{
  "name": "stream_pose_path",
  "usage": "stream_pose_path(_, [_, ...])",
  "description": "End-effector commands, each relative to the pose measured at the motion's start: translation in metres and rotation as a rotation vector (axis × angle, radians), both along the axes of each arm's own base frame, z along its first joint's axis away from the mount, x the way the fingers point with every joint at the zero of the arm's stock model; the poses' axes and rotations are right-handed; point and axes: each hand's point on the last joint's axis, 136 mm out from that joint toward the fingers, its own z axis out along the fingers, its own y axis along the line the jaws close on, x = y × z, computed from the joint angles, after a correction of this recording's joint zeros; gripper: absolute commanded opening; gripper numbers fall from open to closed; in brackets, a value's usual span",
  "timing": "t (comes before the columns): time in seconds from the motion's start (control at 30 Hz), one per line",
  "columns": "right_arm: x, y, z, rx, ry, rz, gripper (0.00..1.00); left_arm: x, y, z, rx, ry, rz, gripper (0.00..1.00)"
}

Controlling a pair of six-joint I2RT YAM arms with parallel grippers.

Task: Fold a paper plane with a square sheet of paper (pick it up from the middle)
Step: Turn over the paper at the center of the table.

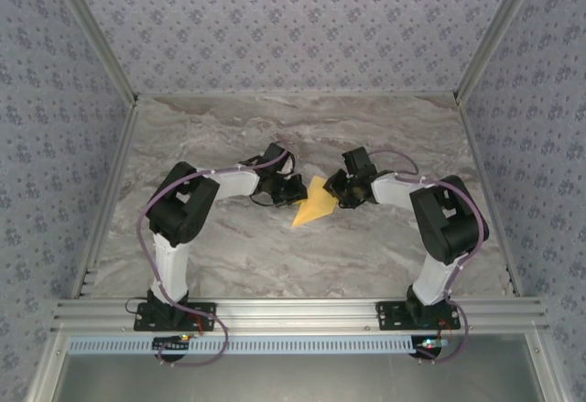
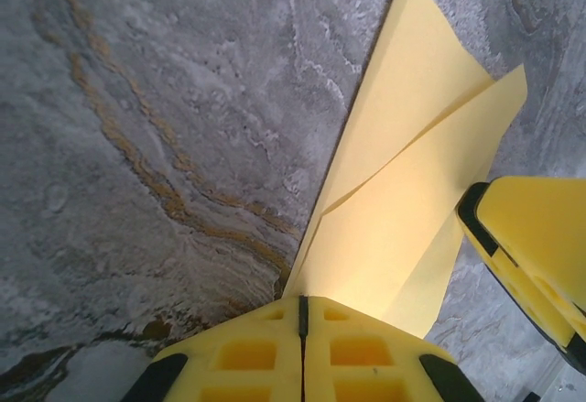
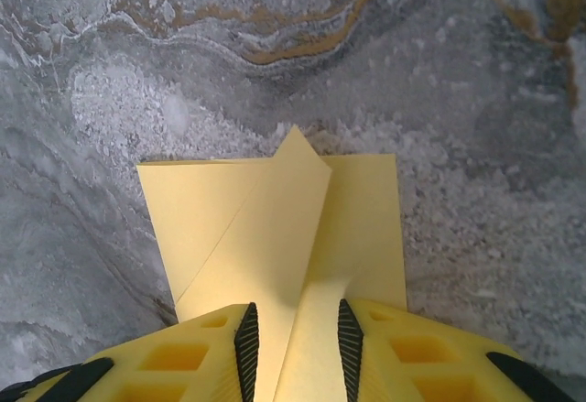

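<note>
The yellow square sheet of paper [image 1: 316, 205] lies mid-table between both arms, folded into a pointed paper plane shape with diagonal creases [image 3: 275, 228]. My left gripper [image 2: 303, 303] is shut on the sheet's left edge, and the paper [image 2: 403, 191] fans away from its closed jaws. My right gripper [image 3: 298, 329] is open at the opposite edge. A raised fold of the paper stands in the gap between its ribbed pads [image 3: 245, 338]. One of the right gripper's fingers [image 2: 536, 255] shows in the left wrist view beside the paper. From above, the left gripper [image 1: 295, 191] and right gripper [image 1: 339, 191] flank the sheet.
The grey marble tabletop [image 1: 275, 136] stretches bare around the paper. Patterned walls and metal rails [image 1: 110, 191] close in the sides, and an aluminium frame [image 1: 293, 310] runs along the near edge by the arm bases.
</note>
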Motion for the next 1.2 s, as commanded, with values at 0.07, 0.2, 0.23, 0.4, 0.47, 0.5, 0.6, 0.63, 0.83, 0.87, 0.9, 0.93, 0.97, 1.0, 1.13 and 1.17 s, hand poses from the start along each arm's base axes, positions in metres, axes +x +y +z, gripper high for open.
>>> stream_pose_path(0.07, [0.007,0.004,-0.005,-0.016,-0.005,0.022,0.29,-0.012,0.015,-0.021,0.060,0.062,0.018,0.08])
stream_pose_path(0.2, [0.009,0.008,-0.002,-0.006,-0.022,0.042,0.27,-0.012,0.015,-0.021,0.061,0.063,0.018,0.08])
stream_pose_path(0.23, [0.010,0.009,-0.001,-0.005,-0.026,0.048,0.27,-0.012,0.016,-0.021,0.061,0.062,0.019,0.08])
stream_pose_path(0.4, [0.010,0.004,0.003,-0.031,-0.043,0.054,0.27,-0.012,0.016,-0.022,0.064,0.063,0.020,0.08])
stream_pose_path(0.47, [0.013,0.003,0.005,-0.032,-0.055,0.058,0.27,-0.012,0.017,-0.023,0.066,0.066,0.021,0.08])
stream_pose_path(0.5, [0.013,0.002,0.005,-0.034,-0.060,0.062,0.27,-0.013,0.017,-0.023,0.067,0.067,0.021,0.08])
stream_pose_path(0.6, [0.018,-0.002,0.008,-0.054,-0.074,0.067,0.27,-0.013,0.018,-0.024,0.072,0.070,0.021,0.08])
stream_pose_path(0.63, [0.019,-0.004,0.008,-0.059,-0.076,0.065,0.27,-0.013,0.018,-0.024,0.072,0.070,0.020,0.08])
stream_pose_path(0.83, [0.026,-0.014,0.006,-0.079,-0.086,0.063,0.27,-0.014,0.019,-0.024,0.074,0.071,0.022,0.08])
stream_pose_path(0.87, [0.027,-0.014,0.006,-0.079,-0.088,0.069,0.26,-0.014,0.019,-0.024,0.073,0.070,0.020,0.08])
stream_pose_path(0.9, [0.027,-0.012,0.005,-0.075,-0.086,0.076,0.26,-0.014,0.019,-0.024,0.074,0.072,0.022,0.08])
stream_pose_path(0.93, [0.027,-0.012,0.004,-0.073,-0.082,0.080,0.26,-0.014,0.019,-0.024,0.073,0.071,0.021,0.08])
stream_pose_path(0.97, [0.027,-0.011,0.003,-0.070,-0.077,0.083,0.26,-0.014,0.019,-0.025,0.074,0.072,0.021,0.08])
stream_pose_path(1.0, [0.027,-0.011,0.000,-0.070,-0.071,0.080,0.26,-0.014,0.019,-0.025,0.073,0.072,0.021,0.08])
stream_pose_path(1.13, [0.027,-0.007,-0.003,-0.047,-0.066,0.088,0.25,-0.013,0.019,-0.024,0.073,0.072,0.022,0.08])
stream_pose_path(1.17, [0.027,-0.005,-0.004,-0.042,-0.065,0.092,0.24,-0.014,0.019,-0.024,0.074,0.073,0.021,0.08])
